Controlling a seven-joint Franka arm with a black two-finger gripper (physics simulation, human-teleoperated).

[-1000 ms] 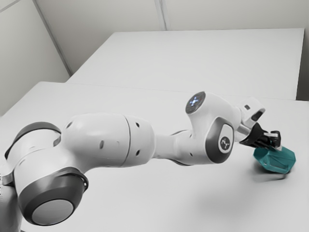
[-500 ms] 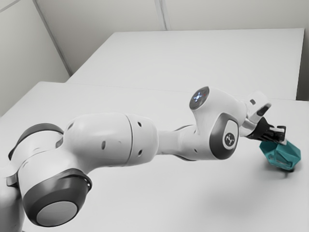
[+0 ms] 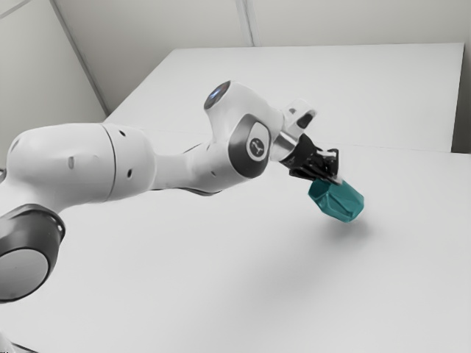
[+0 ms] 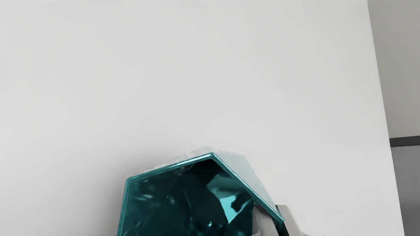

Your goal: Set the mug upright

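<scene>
Teal faceted mug (image 3: 337, 201), ext. view: held tilted in the air above the near white table (image 3: 221, 287), its mouth facing up twd. the ext. view's left, its base lower & twd. the ext. view's right. A soft shadow (image 3: 346, 232) lies on the tabletop below, apart from the mug.

Black two-finger gripper (image 3: 336, 179): clamped on the mug's wall at the rim; in the wrist view one finger (image 4: 262, 221) is inside the mouth, the other outside, w/ the wall btwn. them. The mug's interior, dark teal w/ bright glints, is open to the wrist cam.; its rim is angular.

White arm (image 3: 66, 162): enters from the ext. view's left, w/ dark gray joint caps & small blue lights on one cap; the hand slants down to the mug.

Surroundings: far white table (image 3: 309, 88) behind the near one; pale back wall (image 3: 353, 18) w/ a vertical seam (image 3: 246, 22); side wall (image 3: 37, 81) at the ext. view's left. Beyond the tabletop's edge, wrist view: gray surfaces & a dark strip (image 4: 405, 141).
</scene>
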